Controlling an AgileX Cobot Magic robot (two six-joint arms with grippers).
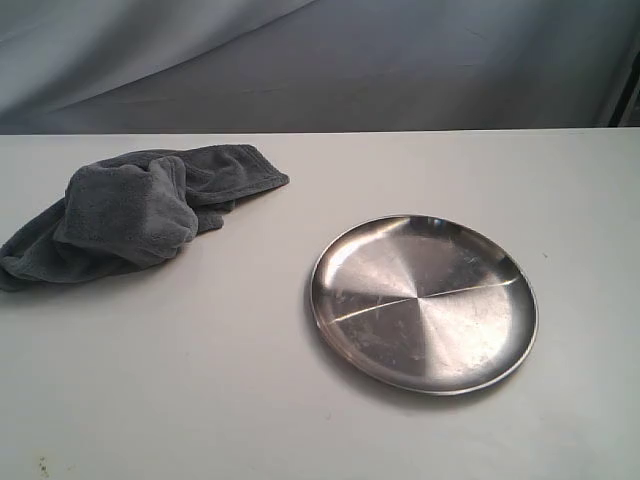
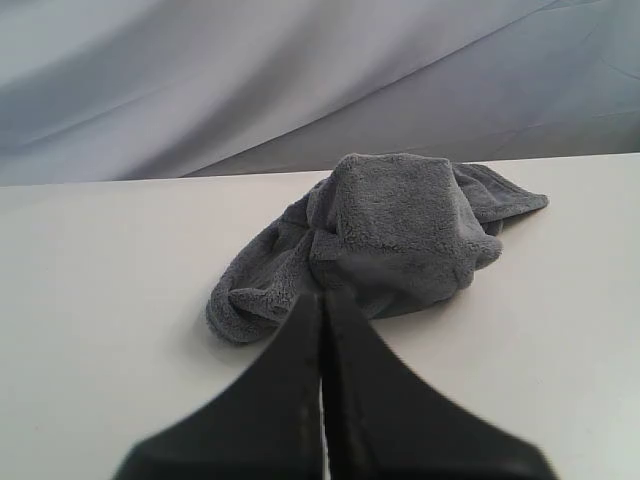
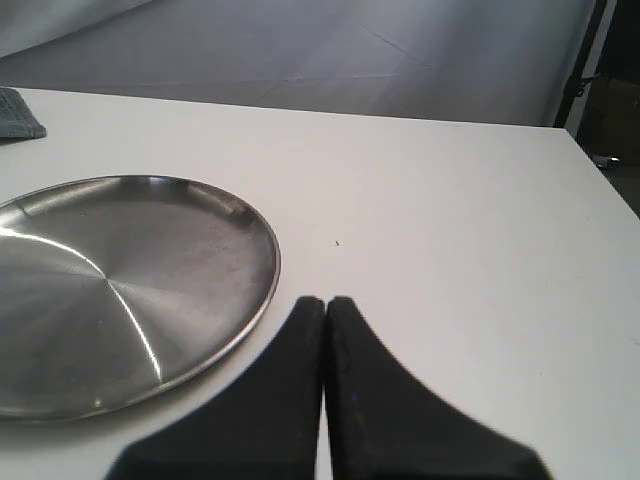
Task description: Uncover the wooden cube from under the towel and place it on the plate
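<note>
A fluffy grey towel (image 1: 135, 215) humps over a boxy lump, far left on the white counter (image 1: 200, 390); the wooden cube is hidden. The round shiny plate (image 1: 423, 302) lies right. Only the wrist views show the left hand (image 2: 322, 300) and right hand (image 3: 326, 303), both pinched closed.

Closed left gripper (image 2: 321, 300), closed right gripper (image 3: 326, 304)

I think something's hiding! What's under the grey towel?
Only the towel shows, bunched over a boxy lump on the white table. Whatever is underneath is covered.
</note>
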